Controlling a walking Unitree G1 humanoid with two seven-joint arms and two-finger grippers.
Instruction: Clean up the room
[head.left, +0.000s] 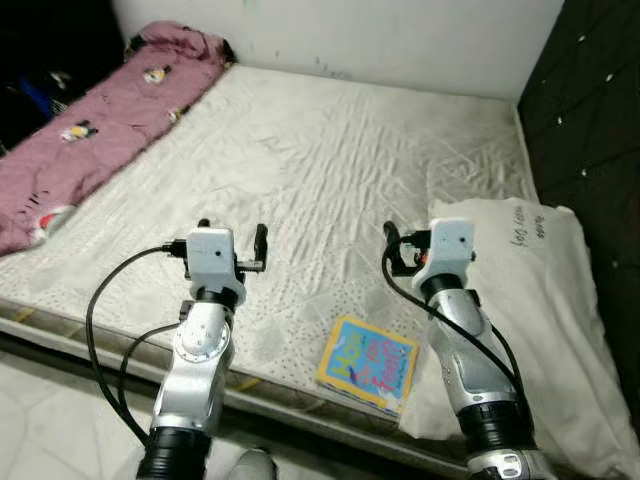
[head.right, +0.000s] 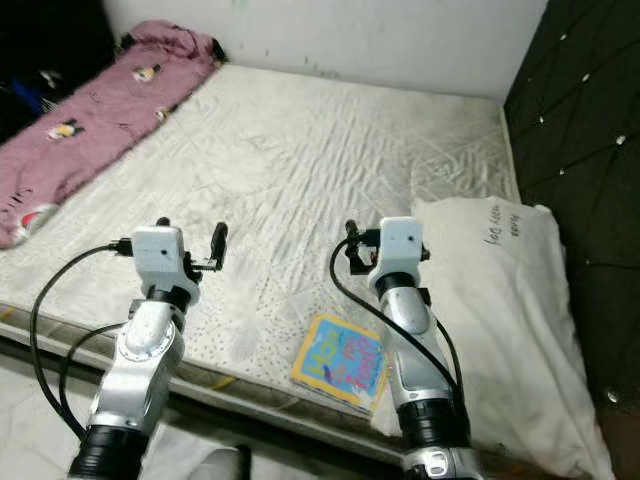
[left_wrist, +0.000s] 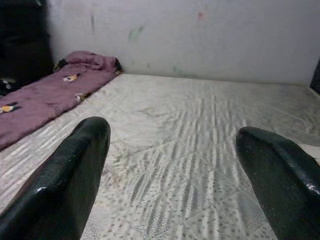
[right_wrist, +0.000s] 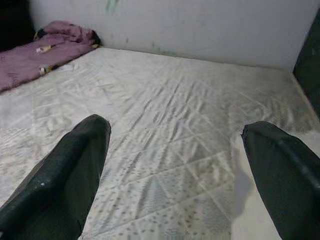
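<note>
Book (head.left: 367, 364) flat at mattress (head.left: 330, 160) near edge, just beside white pillow (head.left: 530, 330). Left gripper (head.left: 232, 240) and right gripper (head.left: 392, 238) raised above mattress, fingers spread wide, holding nothing. Purple blanket (head.left: 90, 130) along left side.

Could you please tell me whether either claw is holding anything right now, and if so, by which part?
Nothing is held. The left claw and right claw are both open above the mattress.
</note>
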